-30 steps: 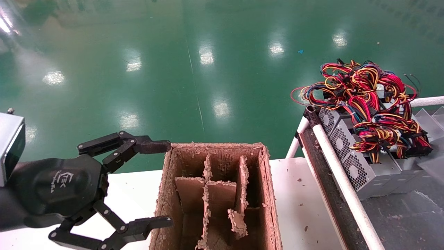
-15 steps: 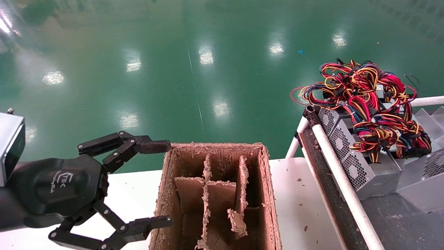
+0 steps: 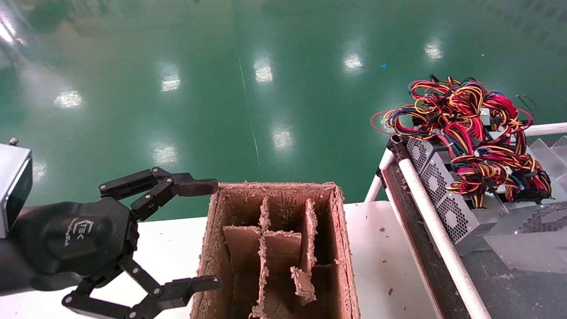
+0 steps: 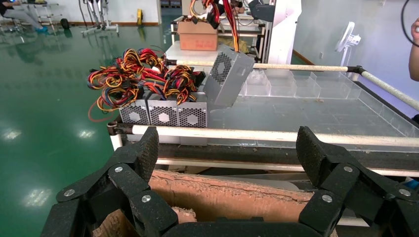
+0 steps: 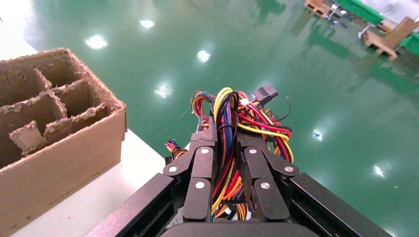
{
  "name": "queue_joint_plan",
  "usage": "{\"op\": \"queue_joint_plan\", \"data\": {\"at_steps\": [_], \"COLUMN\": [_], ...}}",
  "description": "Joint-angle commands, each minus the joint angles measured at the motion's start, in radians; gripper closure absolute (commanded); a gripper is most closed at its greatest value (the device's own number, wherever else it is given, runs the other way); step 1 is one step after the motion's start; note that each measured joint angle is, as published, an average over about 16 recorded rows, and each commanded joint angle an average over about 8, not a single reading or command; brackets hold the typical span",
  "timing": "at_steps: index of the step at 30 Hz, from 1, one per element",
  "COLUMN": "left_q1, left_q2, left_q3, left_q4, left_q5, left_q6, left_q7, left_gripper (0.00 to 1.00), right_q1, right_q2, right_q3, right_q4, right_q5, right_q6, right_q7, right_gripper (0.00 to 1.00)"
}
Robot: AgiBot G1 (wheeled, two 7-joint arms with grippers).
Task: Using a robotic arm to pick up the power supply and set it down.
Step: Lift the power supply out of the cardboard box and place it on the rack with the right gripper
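Two pincers: right pincer (image 5: 226,163) pinching the perforated power supply's (image 3: 529,243) wires (image 5: 228,129); left pincer (image 3: 201,235) spread.

head: high, downward | wrists: close, low | shared: cardboard box (image 3: 274,248), probably

The robot's left black gripper with linkage fingers and a white logo (image 3: 212,235) sits low on the robot's left side, reaching to the right, with its two fingers spread wide apart and nothing between them. Its top fingertip (image 3: 197,187) is far from the bottom one. The right black linkage-fingered gripper (image 5: 226,148) has its two fingers squeezed close together on a bunch of coloured wires.
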Motion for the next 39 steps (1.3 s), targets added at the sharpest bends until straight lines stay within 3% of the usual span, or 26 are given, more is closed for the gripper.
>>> {"op": "queue_joint_plan", "data": {"at_steps": [1, 21, 30, 39], "left_q1": [0.000, 0.000, 0.000, 0.000], "left_q2": [0.000, 0.000, 0.000, 0.000], "left_q3": [0.000, 0.001, 0.001, 0.001], "left_q4": [0.000, 0.000, 0.000, 0.000], "left_q5": [0.000, 0.000, -0.001, -0.001], "left_q6": [0.000, 0.000, 0.000, -0.001], "left_q7": [0.000, 0.000, 0.000, 0.001], "left_gripper": [0.00, 0.00, 0.00, 0.00], "right_q1": [0.004, 0.072, 0.072, 0.049], "right_q2": [0.025, 0.138, 0.155, 0.121], "right_q3": [-0.021, -0.170, -0.217, -0.277], "right_q4": [0.027, 0.065, 0.065, 0.053], "right_q5": [0.030, 0.171, 0.176, 0.158], "right_q6": [0.021, 0.040, 0.050, 0.112], "right_q7": [-0.012, -0.130, -0.144, -0.145], "right_gripper": [1.00, 1.00, 1.00, 1.00]}}
